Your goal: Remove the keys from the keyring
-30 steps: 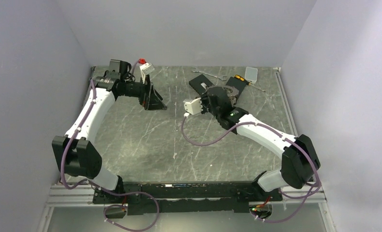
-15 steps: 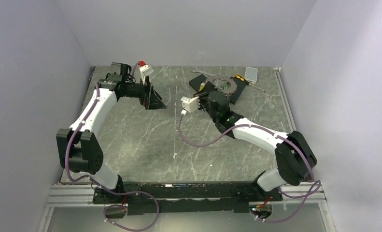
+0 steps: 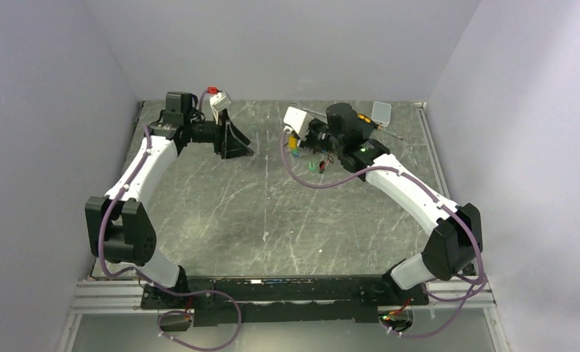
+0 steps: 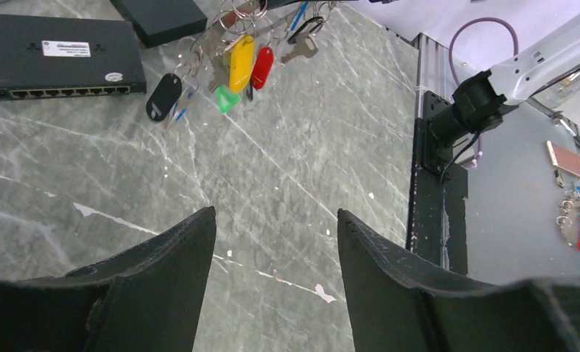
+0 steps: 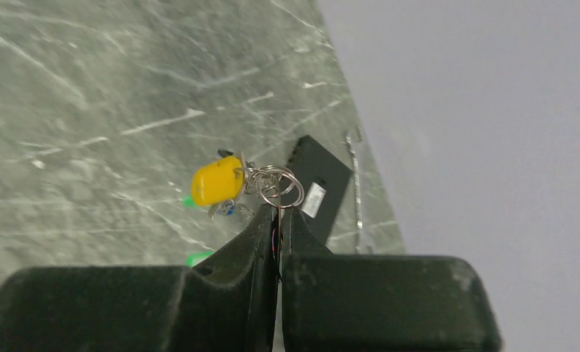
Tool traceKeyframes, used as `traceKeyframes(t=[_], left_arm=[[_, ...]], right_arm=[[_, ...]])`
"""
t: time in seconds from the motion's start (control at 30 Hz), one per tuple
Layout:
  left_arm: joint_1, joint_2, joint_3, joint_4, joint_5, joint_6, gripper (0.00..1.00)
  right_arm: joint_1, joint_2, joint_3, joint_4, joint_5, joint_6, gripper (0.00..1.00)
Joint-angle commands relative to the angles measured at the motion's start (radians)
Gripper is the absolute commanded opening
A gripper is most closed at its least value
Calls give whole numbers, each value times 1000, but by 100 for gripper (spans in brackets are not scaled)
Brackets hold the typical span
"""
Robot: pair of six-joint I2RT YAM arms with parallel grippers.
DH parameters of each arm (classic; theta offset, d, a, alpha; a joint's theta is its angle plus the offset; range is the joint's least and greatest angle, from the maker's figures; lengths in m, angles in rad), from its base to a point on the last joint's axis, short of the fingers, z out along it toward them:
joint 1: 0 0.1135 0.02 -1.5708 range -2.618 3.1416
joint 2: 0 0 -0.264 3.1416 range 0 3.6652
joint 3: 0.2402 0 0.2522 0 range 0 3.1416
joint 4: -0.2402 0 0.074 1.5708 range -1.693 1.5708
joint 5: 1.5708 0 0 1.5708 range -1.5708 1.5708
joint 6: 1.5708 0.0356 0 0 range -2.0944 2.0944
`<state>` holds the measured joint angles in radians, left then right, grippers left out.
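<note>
Right gripper (image 5: 278, 214) pinched tight on the thin silver wire keyring (image 5: 283, 187). It's lifted clear of the grey marbled table (image 3: 272, 220); a second ago it was already in the air, slightly lower. Small keys with coloured plastic heads (image 4: 232, 66) — yellow, red, green, black — dangle under it near the back. Left gripper (image 4: 276, 220) jaws apart, nothing between them — nudged slightly toward the back wall.

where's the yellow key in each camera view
top external: yellow key, upper middle.
left wrist: top, slightly left of centre.
right wrist: centre-left, on the keyring pinched by the right end effector.
shared landmark: the green key hanging beside it.
</note>
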<state>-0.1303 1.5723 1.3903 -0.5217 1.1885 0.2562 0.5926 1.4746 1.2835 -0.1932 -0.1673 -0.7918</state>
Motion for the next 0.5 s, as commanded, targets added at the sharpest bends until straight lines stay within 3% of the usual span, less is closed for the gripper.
traceKeyframes(t=[0.0, 0.47], left_arm=[[-14, -54, -56, 194, 67, -157, 65], [-161, 10, -4, 219, -72, -198, 69]], right_arm=[[-26, -31, 87, -15, -229, 167, 0], [-30, -43, 131, -83, -380, 205, 0]])
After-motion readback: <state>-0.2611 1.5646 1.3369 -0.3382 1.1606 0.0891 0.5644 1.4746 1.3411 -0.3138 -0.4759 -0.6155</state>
